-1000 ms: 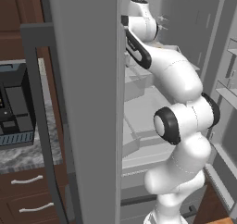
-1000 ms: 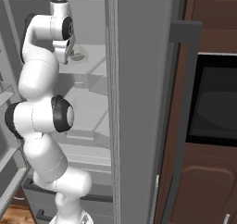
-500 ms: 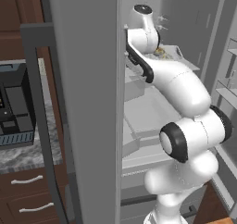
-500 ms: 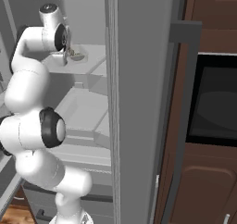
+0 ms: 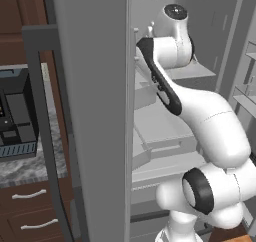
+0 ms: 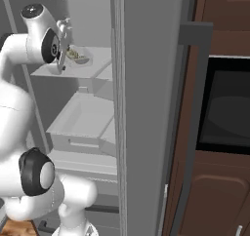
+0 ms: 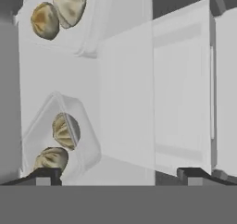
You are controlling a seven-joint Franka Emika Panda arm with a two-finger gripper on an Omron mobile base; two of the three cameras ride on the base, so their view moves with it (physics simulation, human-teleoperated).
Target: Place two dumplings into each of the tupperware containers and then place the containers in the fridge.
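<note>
Hand view: two translucent rectangular containers (image 7: 60, 140), lumpy beige dumplings (image 7: 65, 130) inside.

The white arm rises from its base, folds at a dark elbow joint and reaches up and forward, wrist bent over at the top. The gripper (image 7: 118, 174) points downward, its two dark fingers (image 7: 44, 176) spread wide apart with nothing between them.
</note>
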